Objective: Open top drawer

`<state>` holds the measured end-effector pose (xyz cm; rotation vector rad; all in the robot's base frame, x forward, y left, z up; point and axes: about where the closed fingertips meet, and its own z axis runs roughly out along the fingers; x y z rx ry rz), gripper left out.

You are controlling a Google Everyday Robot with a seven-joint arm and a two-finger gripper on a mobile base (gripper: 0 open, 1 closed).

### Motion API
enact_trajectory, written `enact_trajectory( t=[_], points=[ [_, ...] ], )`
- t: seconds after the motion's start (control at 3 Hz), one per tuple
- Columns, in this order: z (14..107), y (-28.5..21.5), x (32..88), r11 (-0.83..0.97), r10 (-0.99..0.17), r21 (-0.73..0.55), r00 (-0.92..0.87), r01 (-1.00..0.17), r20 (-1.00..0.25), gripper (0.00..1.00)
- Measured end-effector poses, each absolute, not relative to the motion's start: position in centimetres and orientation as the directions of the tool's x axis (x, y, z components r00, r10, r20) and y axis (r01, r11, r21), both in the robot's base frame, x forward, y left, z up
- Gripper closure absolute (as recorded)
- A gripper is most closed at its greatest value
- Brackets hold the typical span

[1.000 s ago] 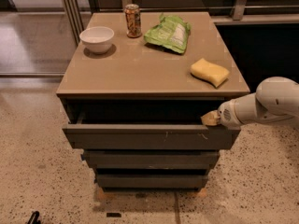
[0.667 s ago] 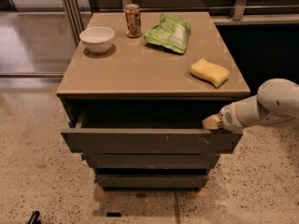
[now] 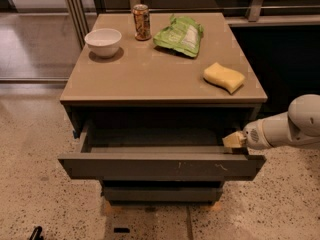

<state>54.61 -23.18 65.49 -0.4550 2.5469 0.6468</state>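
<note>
A white bowl [image 3: 103, 41] sat near the back-left corner of the tabletop [image 3: 150, 79]. A can [image 3: 142, 22] and a green bag [image 3: 179, 35] lay along the back edge, and a yellow sponge [image 3: 224, 77] by the right edge. Below the front edge the top drawer [image 3: 160, 165] stood pulled out. My claw [image 3: 234, 140] sat at its right end, just behind the front panel; whether it was clenched I could not tell.

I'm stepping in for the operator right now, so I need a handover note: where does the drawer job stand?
Gripper: at the right end of the top drawer, just behind its front panel, arm reaching in from the right.
Top drawer: pulled well out, with its plain grey inside showing.
Done: the opening, largely.
Left: probably a little more pull if full travel is wanted, then back the arm away.
</note>
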Motion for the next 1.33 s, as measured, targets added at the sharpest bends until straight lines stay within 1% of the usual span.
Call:
enact_trajectory(
  t=[0.33, 0.67, 1.0, 1.33],
  points=[
    [65.8, -24.8, 49.4, 0.806, -0.147, 0.434, -0.846, -0.403, -0.513, 1.00],
    [65.9, -24.6, 49.5, 0.805, -0.146, 0.435, -0.846, -0.403, -0.513, 1.00],
    [66.6, -25.1, 46.5, 0.776, -0.128, 0.475, -0.840, -0.416, -0.527, 1.00],
    [66.9, -25.3, 45.7, 0.766, -0.122, 0.486, -0.838, -0.420, -0.531, 1.00]
  ],
)
